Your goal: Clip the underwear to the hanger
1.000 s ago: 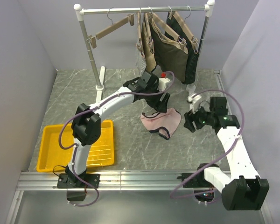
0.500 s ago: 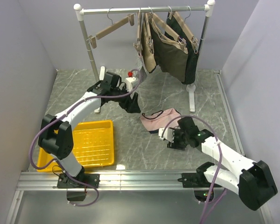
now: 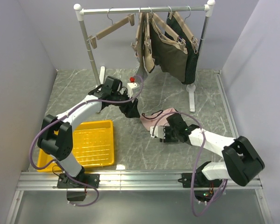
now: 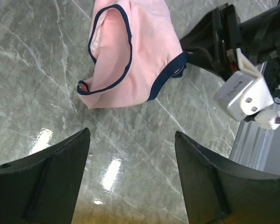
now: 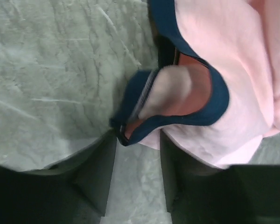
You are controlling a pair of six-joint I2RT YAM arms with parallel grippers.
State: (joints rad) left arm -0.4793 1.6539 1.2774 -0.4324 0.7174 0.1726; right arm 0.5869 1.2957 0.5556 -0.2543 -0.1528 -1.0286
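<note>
Underwear (image 3: 157, 119): crumpled on the marble table (image 3: 130, 154), mid-field.
Handling: light, limp, probably bunches easily (no stiffness anywhere); best pinched at the navy edging (image 5: 214, 112).
Right gripper (image 5: 137, 140): parted, straddling that edging.
Left gripper (image 4: 130, 136): spread wide, empty.

Bright, even, perhaps slightly soft

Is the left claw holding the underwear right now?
No, the left claw is open and empty, with the underwear lying on the table beyond it.
</note>
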